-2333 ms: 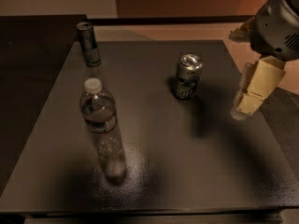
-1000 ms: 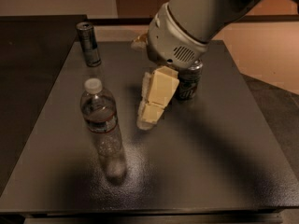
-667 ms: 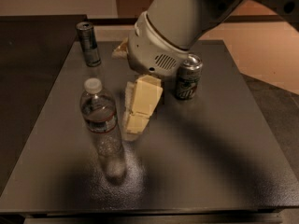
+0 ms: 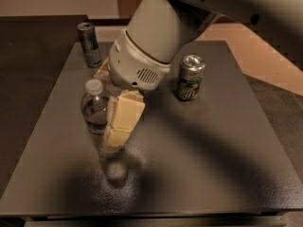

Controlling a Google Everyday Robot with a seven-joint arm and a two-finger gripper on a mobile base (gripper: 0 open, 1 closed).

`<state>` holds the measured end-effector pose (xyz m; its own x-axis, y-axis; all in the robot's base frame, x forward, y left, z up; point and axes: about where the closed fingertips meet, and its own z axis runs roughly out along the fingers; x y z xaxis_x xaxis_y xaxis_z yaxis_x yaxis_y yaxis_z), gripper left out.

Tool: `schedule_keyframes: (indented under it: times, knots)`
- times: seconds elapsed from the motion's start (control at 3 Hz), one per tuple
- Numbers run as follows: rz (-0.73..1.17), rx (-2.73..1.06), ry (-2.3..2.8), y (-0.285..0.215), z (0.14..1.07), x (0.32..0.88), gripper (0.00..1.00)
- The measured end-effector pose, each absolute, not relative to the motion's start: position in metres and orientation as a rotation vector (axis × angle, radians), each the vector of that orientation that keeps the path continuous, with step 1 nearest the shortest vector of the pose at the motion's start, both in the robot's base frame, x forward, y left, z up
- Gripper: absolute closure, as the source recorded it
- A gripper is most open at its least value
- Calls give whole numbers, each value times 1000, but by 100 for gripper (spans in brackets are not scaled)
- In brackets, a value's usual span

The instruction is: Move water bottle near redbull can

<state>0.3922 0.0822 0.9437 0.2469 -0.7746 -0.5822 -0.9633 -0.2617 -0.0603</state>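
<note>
camera view: gripper down at the water bottle, transfer not yet made

camera view. the water bottle [image 4: 94, 112] stands upright on the left half of the dark table [image 4: 203, 169], cap up. it is well apart from the redbull can [image 4: 89, 44], which stands upright at the far left corner. the task is therefore judged to be at the pick-up step, with the carry outstanding.

the gripper [image 4: 116, 126] is lowered from the upper right, its cream-coloured end against the bottle's right side and overlapping part of its body. this low, side-on placement suits a grasp on the body below the cap. the pincer is still mostly open, not yet clenched on the bottle.

a shorter silver can with a green label [image 4: 191, 77] stands to the right, apart from the gripper and off the likely route. the path from bottle to redbull can shows nothing standing in it.

risk noted: the bottle is tall and light, so it is likely to tip if pushed rather than gripped.
</note>
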Motion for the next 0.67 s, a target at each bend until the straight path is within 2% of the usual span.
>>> schedule_keyframes:
  times: [0.67]
  knots:
    - [717,-2103,1569,86,946,392,65]
